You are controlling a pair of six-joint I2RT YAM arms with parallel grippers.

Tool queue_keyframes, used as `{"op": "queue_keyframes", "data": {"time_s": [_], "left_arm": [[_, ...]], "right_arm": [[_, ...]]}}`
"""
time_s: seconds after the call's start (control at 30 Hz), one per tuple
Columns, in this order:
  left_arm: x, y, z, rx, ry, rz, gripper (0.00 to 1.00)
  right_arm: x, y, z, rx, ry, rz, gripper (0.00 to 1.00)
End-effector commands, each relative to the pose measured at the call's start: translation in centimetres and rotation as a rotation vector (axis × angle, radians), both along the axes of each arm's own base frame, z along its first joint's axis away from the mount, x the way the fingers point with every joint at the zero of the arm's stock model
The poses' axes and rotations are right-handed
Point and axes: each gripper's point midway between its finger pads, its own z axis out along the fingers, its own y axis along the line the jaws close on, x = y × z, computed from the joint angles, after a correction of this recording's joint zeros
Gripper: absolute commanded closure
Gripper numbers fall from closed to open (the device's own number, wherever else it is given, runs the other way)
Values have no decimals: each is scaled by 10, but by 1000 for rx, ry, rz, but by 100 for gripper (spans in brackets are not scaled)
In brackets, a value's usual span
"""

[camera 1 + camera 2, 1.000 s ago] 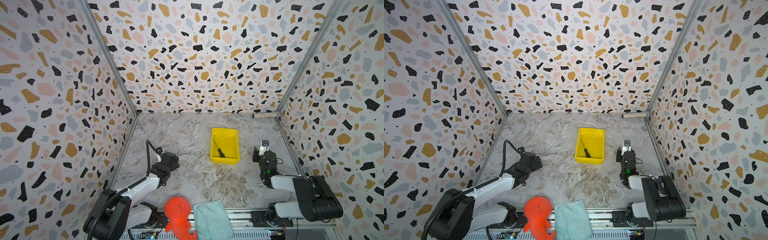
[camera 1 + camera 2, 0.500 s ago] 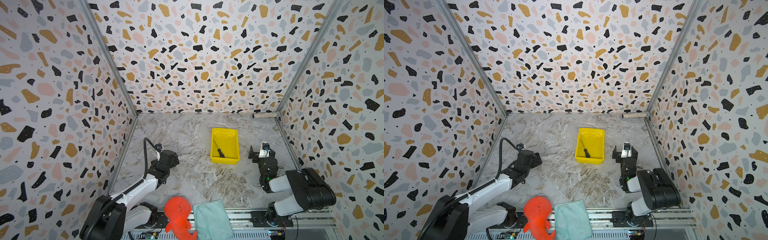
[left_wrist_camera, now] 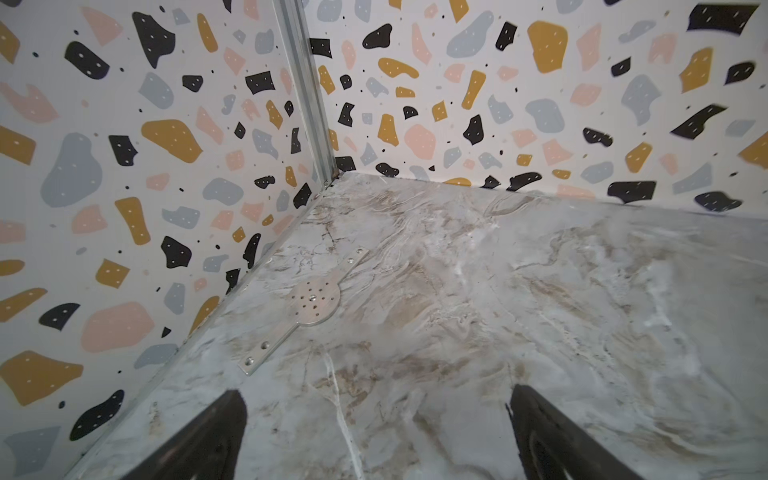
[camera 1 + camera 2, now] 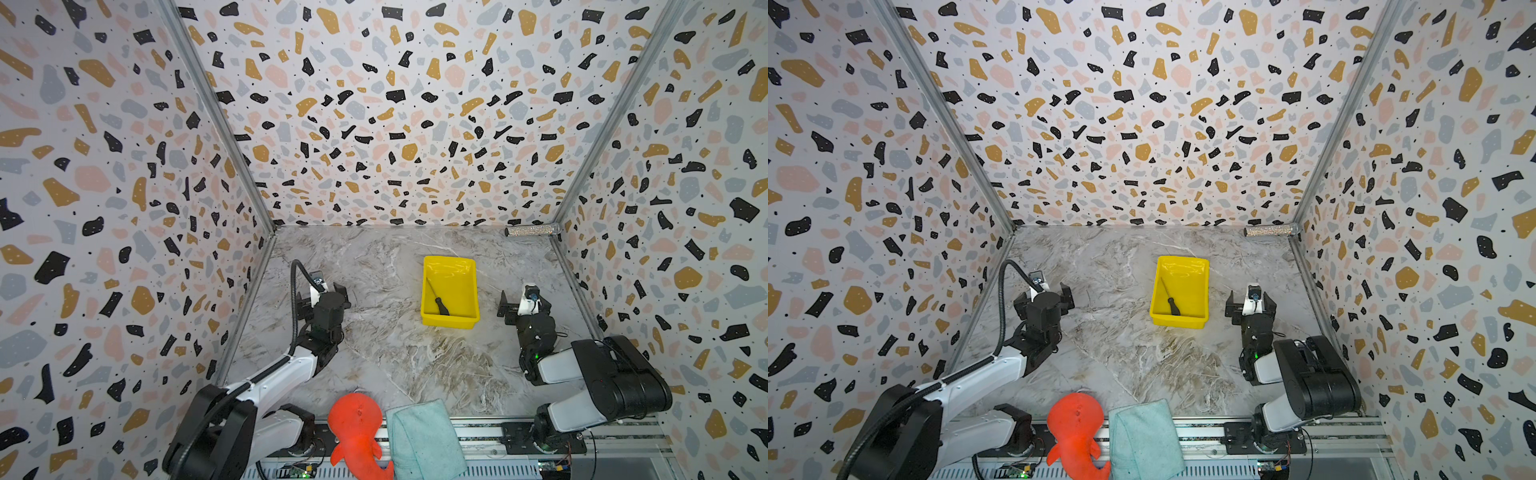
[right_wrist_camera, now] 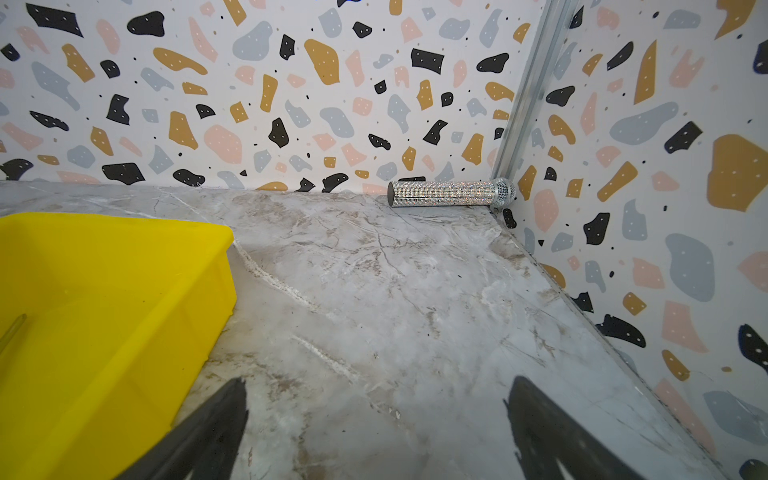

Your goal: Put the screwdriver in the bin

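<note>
The screwdriver (image 4: 440, 301) lies inside the bin (image 4: 449, 261), flat on its yellow floor, and no finger touches it. In both top views its black handle is close to the bin's near wall, and the thin shaft points away toward the far wall, a little slanted. The right gripper (image 4: 523, 297) stands just beside the bin, on its right side and outside its wall. Its fingers (image 5: 208, 432) are spread wide and hold nothing. In the right wrist view only bare marble table (image 5: 374, 291) shows between them, and the bin's corner (image 5: 124, 291) is next to one finger. So the screwdriver is to the side of these fingers, with the bin's wall between them. The left gripper (image 4: 324, 293) is well apart on the other side of the bin. Its fingers (image 3: 208, 436) are also spread with nothing between them, above bare table. A glittery silver cylinder (image 5: 449, 193) lies far ahead of the right fingers, against the back wall.
</note>
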Motion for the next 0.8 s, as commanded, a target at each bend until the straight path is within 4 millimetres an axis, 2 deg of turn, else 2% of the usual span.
{"op": "queue_keyframes", "data": {"time_s": [0.0,0.13,0.37,0.47,0.5,0.53,0.63,0.77], "left_arm": [[6,1,5,101,-57,-26,0],[1,16,-19,87,-73,14,0],[-4,23,-20,14,-128,-36,0],[-21,33,-18,-39,-206,-33,0],[-32,43,-19,-63,-249,1,0],[-37,47,-13,-77,-311,1,0],[-24,41,-23,-65,-214,-22,0],[-27,41,-19,-67,-245,-22,0]], "right_arm": [[2,-2,5,-6,-14,-5,1],[2,-1,6,-6,-15,-5,1],[2,-1,6,-6,-15,-3,1],[2,-1,6,-5,-15,-4,1],[2,-2,6,-5,-16,-4,1],[2,-1,6,-4,-17,-3,1],[2,-2,6,-3,-16,-3,1],[2,-2,7,-2,-18,-4,1]]}}
